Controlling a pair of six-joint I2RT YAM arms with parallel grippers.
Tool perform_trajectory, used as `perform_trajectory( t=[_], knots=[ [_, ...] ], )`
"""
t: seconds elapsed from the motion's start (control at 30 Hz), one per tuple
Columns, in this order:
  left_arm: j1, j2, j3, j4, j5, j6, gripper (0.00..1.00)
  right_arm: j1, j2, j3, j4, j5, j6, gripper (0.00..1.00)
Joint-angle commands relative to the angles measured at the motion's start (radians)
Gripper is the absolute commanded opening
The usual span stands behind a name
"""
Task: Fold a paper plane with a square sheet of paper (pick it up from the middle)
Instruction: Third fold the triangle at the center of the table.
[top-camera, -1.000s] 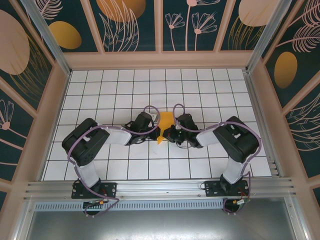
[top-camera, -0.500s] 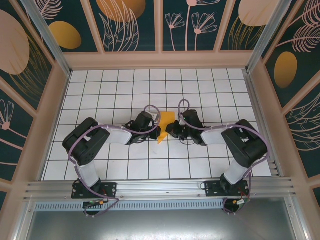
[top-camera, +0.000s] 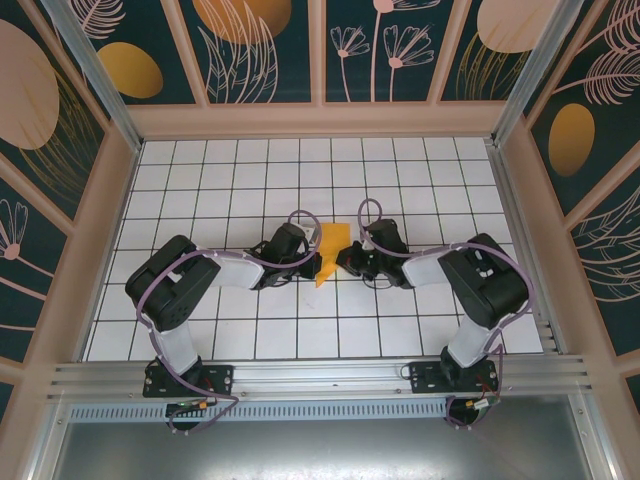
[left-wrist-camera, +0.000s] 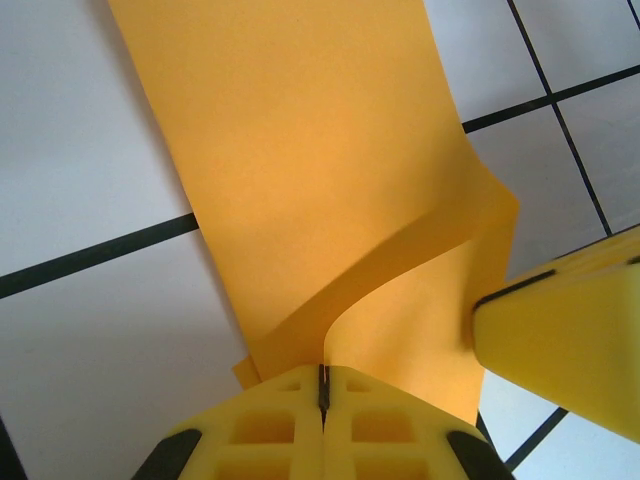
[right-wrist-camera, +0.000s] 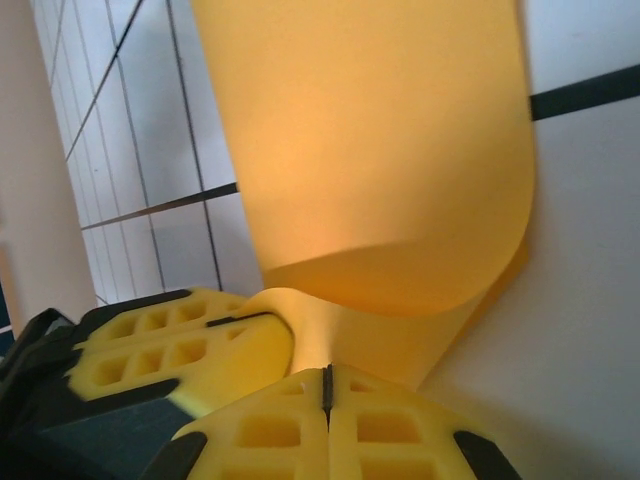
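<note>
The square sheet of paper (top-camera: 330, 245) is orange-yellow and partly folded, held up between both grippers at the middle of the tiled table. My left gripper (top-camera: 313, 262) is shut on its near edge; in the left wrist view the paper (left-wrist-camera: 320, 180) curls up out of the closed yellow fingers (left-wrist-camera: 260, 420), with the other arm's finger (left-wrist-camera: 570, 335) at the right. My right gripper (top-camera: 345, 262) is shut on the sheet from the other side; its wrist view shows the paper (right-wrist-camera: 370, 150) bulging over the closed fingers (right-wrist-camera: 390, 425), with the left gripper's fingers (right-wrist-camera: 180, 350) close by on the left.
The white tiled table (top-camera: 250, 330) is bounded by pale side walls (top-camera: 90, 240) and a metal rail (top-camera: 320, 375) at the near edge. Dark panels with orange ovals (top-camera: 130, 68) rise behind. Both arms' elbows (top-camera: 170, 285) lie out toward the table's sides.
The right gripper has shifted slightly right and up, and its arm has straightened outward. The paper's lower tip has stayed in about the same place and is still orange-yellow. The left arm has barely moved.
</note>
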Motion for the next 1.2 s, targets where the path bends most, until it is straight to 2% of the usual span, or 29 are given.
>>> perform_trajectory(
  t=[0.0, 0.13, 0.33, 0.4, 0.67, 0.97, 1.17],
  knots=[
    [0.000, 0.069, -0.022, -0.155, -0.020, 0.022, 0.00, -0.009, 0.048, 0.026, 0.027, -0.005, -0.018, 0.07],
    [0.000, 0.063, -0.028, -0.153, -0.028, 0.021, 0.00, -0.009, 0.075, 0.035, 0.001, -0.005, -0.001, 0.06],
    [0.000, 0.059, -0.028, -0.157, -0.033, 0.017, 0.00, -0.009, -0.043, 0.050, -0.062, 0.019, -0.020, 0.06],
    [0.000, 0.052, -0.030, -0.156, -0.039, 0.017, 0.00, -0.048, -0.057, 0.056, -0.068, 0.013, -0.039, 0.06],
    [-0.001, 0.045, -0.030, -0.159, -0.039, 0.014, 0.00, -0.077, 0.017, 0.063, -0.008, -0.038, -0.046, 0.06],
    [0.000, 0.042, -0.030, -0.164, -0.042, 0.015, 0.00, -0.081, 0.079, 0.065, -0.059, 0.008, -0.054, 0.06],
    [0.001, 0.039, -0.031, -0.166, -0.048, 0.017, 0.00, -0.093, -0.030, 0.075, -0.097, 0.002, -0.064, 0.06]
  ],
)
